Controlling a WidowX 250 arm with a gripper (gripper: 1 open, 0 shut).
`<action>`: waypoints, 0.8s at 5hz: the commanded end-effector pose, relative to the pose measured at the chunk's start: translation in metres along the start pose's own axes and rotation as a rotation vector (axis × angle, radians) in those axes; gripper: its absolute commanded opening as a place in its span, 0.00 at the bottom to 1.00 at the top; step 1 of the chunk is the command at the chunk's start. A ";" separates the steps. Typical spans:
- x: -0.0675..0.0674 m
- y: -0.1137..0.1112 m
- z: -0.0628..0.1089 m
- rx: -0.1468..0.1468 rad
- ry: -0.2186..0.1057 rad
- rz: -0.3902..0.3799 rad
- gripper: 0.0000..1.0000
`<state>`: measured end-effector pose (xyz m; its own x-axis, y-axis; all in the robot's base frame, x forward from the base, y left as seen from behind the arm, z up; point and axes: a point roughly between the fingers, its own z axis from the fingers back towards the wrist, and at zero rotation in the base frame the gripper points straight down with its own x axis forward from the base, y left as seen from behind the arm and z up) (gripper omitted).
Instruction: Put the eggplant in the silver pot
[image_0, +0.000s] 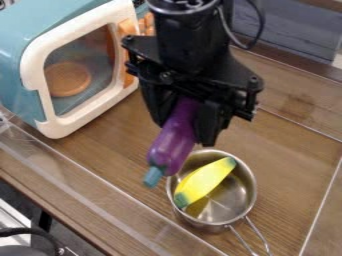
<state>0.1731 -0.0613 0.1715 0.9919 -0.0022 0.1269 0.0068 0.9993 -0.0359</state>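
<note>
Presently, in the single camera view, I see the gripper (189, 118) pointing down with its jaws closed on the upper end of the eggplant (174, 143), which hangs tilted in the air, blue-green stem cap lowest, just over the left rim of the silver pot (230, 208). The pot stands on the wooden tabletop (287, 110) with a yellow toy vegetable (205, 183) lying inside it, its green end toward the near rim, and the teal-and-cream toy microwave (54, 65) sits at the left with its door closed.
</note>
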 end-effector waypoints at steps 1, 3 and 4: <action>0.005 0.004 0.008 -0.004 -0.032 0.001 0.00; 0.009 0.005 0.002 -0.013 -0.050 -0.007 0.00; 0.011 0.002 -0.006 -0.017 -0.058 -0.021 0.00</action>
<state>0.1819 -0.0584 0.1621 0.9857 -0.0167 0.1678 0.0248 0.9986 -0.0461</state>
